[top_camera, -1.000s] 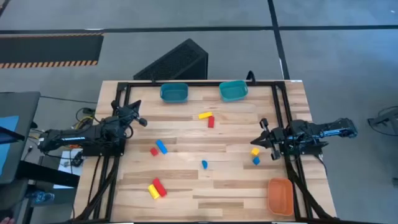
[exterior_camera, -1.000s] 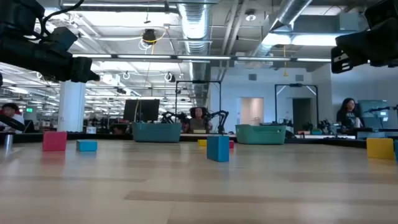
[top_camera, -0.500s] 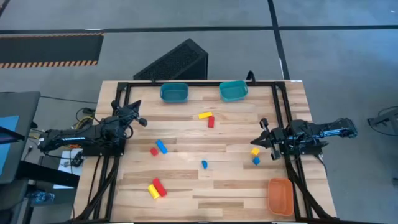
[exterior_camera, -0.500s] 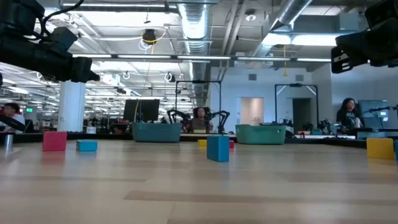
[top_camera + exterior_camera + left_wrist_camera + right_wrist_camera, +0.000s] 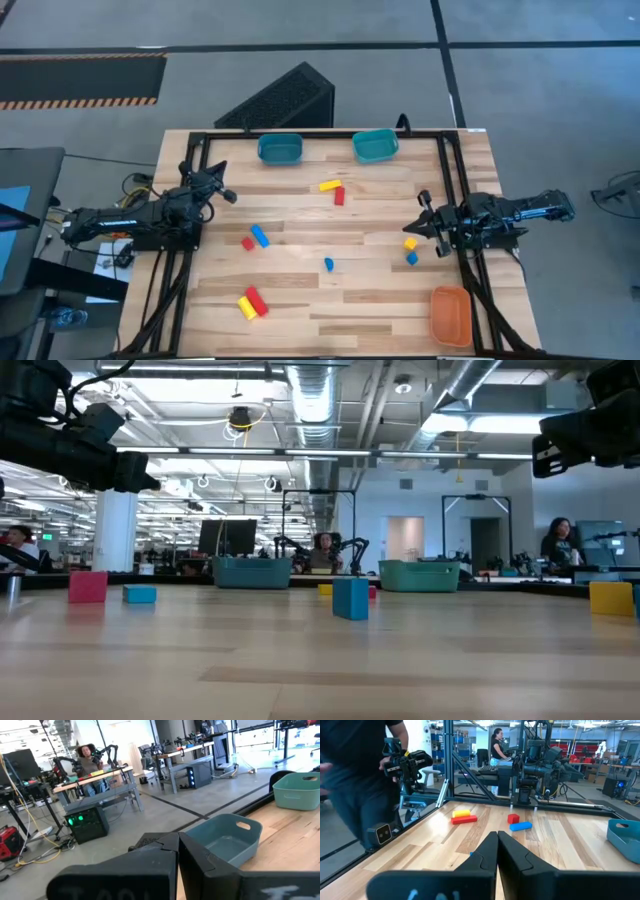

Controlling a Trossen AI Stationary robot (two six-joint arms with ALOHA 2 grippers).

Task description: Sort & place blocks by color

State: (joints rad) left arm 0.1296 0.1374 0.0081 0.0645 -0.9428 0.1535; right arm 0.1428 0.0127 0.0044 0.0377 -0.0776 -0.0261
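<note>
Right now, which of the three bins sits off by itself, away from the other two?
The orange bin, at the table's near right corner, in front of the right gripper. The blue bin and the teal bin stand side by side along the far edge.

We see a wooden table (image 5: 330, 300) carrying a blue bin (image 5: 280, 149), teal bin (image 5: 375, 146), orange bin (image 5: 451, 314), and red, yellow and blue blocks (image 5: 254, 237) scattered between them.
</note>
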